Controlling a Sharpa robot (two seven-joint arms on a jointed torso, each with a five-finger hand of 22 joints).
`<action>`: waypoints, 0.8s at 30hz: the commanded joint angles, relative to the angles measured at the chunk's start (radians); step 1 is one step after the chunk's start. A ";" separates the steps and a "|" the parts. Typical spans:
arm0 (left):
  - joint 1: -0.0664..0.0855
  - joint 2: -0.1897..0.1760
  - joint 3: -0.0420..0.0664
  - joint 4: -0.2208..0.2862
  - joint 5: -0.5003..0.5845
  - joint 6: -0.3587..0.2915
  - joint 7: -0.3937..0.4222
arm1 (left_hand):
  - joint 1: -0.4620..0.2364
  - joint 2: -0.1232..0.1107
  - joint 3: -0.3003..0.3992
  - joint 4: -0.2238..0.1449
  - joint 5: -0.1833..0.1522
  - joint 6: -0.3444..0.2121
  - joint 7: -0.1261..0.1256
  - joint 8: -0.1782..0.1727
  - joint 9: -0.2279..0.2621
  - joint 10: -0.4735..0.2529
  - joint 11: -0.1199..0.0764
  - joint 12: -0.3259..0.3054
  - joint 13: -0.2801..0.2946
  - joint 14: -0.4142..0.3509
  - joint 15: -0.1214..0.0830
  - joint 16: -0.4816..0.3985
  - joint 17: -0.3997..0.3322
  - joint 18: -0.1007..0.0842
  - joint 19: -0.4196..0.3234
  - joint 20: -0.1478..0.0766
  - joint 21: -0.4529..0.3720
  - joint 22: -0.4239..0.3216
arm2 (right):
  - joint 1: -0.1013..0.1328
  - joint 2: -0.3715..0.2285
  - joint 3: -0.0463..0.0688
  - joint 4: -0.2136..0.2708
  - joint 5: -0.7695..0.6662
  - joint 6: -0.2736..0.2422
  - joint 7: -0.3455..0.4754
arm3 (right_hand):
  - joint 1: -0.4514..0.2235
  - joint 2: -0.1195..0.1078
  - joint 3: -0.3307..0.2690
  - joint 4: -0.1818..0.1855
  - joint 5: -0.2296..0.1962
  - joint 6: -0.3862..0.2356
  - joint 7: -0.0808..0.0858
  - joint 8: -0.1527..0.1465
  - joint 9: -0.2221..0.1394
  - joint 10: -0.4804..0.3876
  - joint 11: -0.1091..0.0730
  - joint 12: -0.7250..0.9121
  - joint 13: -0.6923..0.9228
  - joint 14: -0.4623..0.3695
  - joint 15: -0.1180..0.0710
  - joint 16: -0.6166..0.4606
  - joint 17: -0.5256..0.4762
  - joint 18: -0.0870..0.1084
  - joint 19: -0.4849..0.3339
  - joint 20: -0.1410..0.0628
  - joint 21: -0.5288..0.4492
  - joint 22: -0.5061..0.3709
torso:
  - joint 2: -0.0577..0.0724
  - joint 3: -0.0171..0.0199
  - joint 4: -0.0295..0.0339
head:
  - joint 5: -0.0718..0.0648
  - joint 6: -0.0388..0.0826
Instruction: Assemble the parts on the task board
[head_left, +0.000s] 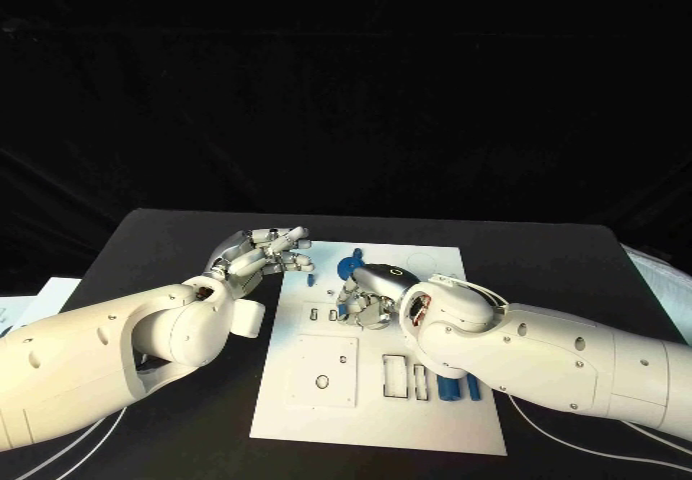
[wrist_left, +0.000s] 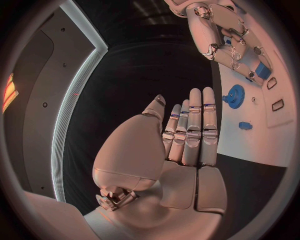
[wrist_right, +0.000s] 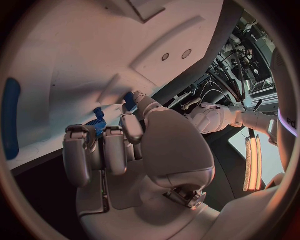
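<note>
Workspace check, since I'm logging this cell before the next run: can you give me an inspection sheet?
Surface: black table, bearing the white task board.
Job's things: blue gear and small blue part on the board; blue pegs near its right edge.
Clutter: papers at the table's left.
Hands: left hand held flat, holding nothing; right hand curled over the board, grasp unclear.
Cables: white cable under the right arm.
Surroundings: black backdrop.
</note>
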 joint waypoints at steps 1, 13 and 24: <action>0.001 0.002 0.001 0.003 0.001 0.021 0.001 | 0.002 0.000 0.002 -0.006 0.006 0.002 0.002 -0.006 -0.001 0.005 0.003 -0.004 -0.002 -0.008 -0.001 -0.006 0.002 0.007 -0.009 0.001 -0.001 0.000 | -0.006 -0.001 -0.006 -0.001 -0.034 0.052 -0.030 | -0.011 -0.004 0.000 0.001 -0.006 0.008 0.000 0.002 -0.001 -0.005 0.000 -0.007 -0.003 0.069 -0.003 -0.005 0.085 0.000 -0.005 -0.003 -0.006 0.106 | 0.000 -0.0006 0.0008 | -0.001 -0.001; 0.001 0.002 0.001 0.004 0.001 0.023 0.000 | 0.002 0.000 0.002 -0.006 0.006 0.002 0.002 -0.006 -0.001 0.005 0.003 -0.004 -0.002 -0.008 -0.001 -0.006 0.002 0.007 -0.009 0.001 -0.001 0.000 | -0.006 -0.004 -0.007 0.002 -0.055 0.063 -0.051 | -0.019 -0.016 -0.002 0.000 -0.011 -0.001 0.004 -0.005 -0.004 -0.010 0.003 -0.016 -0.009 0.069 -0.001 -0.005 0.085 0.000 -0.007 -0.002 -0.007 0.104 | 0.000 0.0000 -0.0002 | -0.002 -0.001; 0.001 0.003 0.001 0.003 0.001 0.024 -0.003 | 0.002 0.000 0.002 -0.006 0.006 0.002 0.002 -0.006 -0.001 0.005 0.003 -0.004 -0.002 -0.008 -0.001 -0.006 0.002 0.007 -0.009 0.001 -0.001 0.000 | -0.006 -0.006 -0.008 0.005 -0.069 0.062 -0.070 | -0.039 -0.049 -0.014 0.003 -0.020 -0.034 0.018 -0.025 -0.013 -0.038 0.015 -0.067 -0.043 0.068 0.009 -0.007 0.085 0.002 -0.010 0.006 -0.010 0.099 | 0.001 0.0000 -0.0004 | -0.001 -0.002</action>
